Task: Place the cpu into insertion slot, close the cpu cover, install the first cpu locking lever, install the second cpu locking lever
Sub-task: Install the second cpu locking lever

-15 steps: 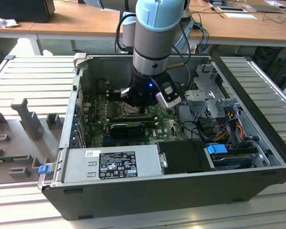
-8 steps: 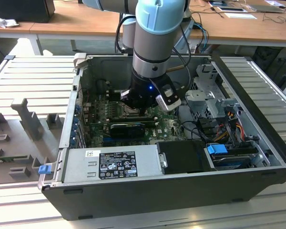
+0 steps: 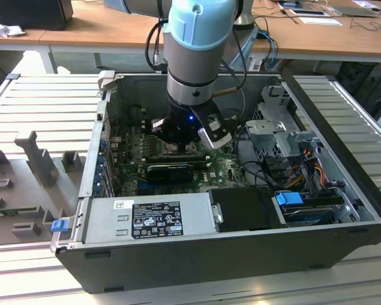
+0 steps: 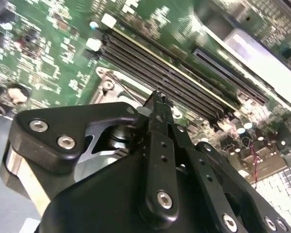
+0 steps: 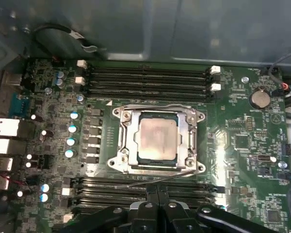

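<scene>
While the arm reaches down into the open computer case (image 3: 343, 190), the claw (image 5: 157, 196) hangs with its fingers pressed together, gripping nothing, just beside the socket on the green motherboard (image 5: 242, 121). In the first wrist view the cpu (image 5: 157, 137) lies flat in its slot, the cpu cover (image 5: 127, 141) closed down around it

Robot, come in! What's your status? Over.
End effector above board, fingers together, empty. Cpu in socket, cover down. One lever looks unlatched. Nothing in the way.
</scene>
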Robot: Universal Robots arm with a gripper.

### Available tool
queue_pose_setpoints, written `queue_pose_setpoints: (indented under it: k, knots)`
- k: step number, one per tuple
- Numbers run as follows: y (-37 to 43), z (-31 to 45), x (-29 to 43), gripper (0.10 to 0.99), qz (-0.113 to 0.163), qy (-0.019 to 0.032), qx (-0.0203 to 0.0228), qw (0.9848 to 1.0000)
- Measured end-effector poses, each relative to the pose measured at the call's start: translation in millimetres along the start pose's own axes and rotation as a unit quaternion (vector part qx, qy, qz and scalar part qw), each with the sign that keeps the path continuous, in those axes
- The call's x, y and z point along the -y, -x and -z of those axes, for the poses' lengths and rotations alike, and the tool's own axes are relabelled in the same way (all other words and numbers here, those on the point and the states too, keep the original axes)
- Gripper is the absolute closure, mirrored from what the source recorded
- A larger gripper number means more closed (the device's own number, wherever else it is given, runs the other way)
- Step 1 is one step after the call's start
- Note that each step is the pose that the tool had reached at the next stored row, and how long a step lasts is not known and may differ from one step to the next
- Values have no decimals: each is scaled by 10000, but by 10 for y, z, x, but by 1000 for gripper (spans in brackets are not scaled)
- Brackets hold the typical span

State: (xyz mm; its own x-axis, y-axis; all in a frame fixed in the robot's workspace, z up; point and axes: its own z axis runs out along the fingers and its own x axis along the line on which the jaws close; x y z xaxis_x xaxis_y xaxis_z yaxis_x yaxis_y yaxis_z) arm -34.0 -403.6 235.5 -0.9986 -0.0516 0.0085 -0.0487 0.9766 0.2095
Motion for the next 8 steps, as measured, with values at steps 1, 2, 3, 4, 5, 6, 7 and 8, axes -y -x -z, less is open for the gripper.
queue_pose_setpoints:
  k: [1, 2, 3, 4, 5, 6, 7, 8]
  knots:
    - [-25, -2, -1, 980, 1, 0, 0, 10000]
    - [-57, -4, -4, 980, 4, -1, -2, 10000]
    - [-110, -9, -10, 980, 8, -2, -3, 10000]
    - [-146, -15, -13, 980, 12, -1, -3, 10000]
    - [-162, -24, -16, 980, 16, 0, -3, 10000]
    - [-177, -39, -25, 980, 22, -1, -5, 10000]
    - [-180, -63, -34, 980, 26, 2, -6, 10000]
    - [-184, -87, -38, 980, 30, 4, -6, 10000]
